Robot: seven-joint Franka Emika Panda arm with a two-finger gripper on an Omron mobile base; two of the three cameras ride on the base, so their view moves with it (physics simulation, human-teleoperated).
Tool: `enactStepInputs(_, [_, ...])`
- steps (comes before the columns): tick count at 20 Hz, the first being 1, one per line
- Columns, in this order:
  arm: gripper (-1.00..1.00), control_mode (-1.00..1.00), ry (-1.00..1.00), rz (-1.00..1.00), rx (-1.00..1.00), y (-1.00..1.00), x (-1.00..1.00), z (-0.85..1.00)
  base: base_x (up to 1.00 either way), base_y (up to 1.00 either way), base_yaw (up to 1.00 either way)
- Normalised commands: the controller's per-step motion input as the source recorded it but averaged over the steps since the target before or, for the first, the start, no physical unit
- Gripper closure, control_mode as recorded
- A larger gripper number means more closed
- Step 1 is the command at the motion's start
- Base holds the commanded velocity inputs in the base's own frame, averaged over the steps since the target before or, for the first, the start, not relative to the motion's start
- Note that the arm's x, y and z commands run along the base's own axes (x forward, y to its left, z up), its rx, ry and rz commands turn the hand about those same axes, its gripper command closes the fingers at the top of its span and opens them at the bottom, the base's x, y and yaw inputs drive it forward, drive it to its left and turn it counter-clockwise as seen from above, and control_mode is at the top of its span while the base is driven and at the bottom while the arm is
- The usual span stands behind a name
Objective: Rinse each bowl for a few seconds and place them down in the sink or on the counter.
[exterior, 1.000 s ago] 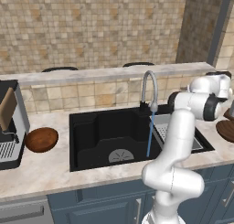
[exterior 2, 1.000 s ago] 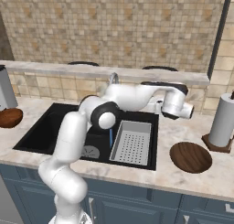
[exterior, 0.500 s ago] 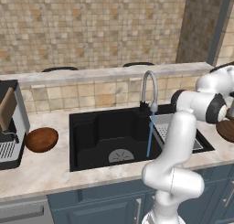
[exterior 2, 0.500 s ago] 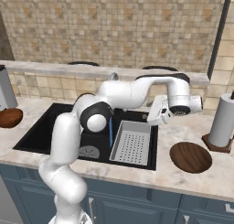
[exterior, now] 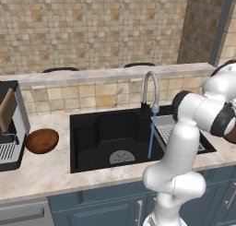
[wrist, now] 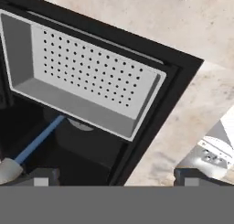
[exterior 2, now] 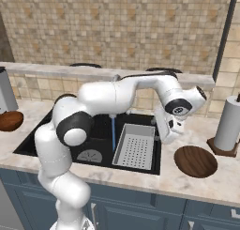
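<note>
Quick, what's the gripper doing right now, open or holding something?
Gripper: open, jaws wide apart, holding nothing, over the sink's right edge beside the tray.

Tan tiled wall [exterior: 92,31] behind, raised stone ledge [exterior: 115,74], blue-grey cabinet fronts [exterior 2: 140,212] below, even light.

The white arm rises from its base, bends at a dark elbow and reaches out to its right, the wrist turned down so the gripper [exterior 2: 165,132] points downward, its two dark fingertips [wrist: 42,177] spread wide apart with nothing held between them.
</note>
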Motion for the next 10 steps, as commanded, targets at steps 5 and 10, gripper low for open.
enactStepInputs(5, [-1.0, -1.0, -0.26, 0.43, -0.46, -0.14, -0.29, -0.01, 0.0, 0.0, 0.0])
enactStepInputs(10, [-1.0, -1.0, -0.15, 0.57, -0.29, -0.18, -0.01, -0.04, 0.0, 0.0, 0.0])
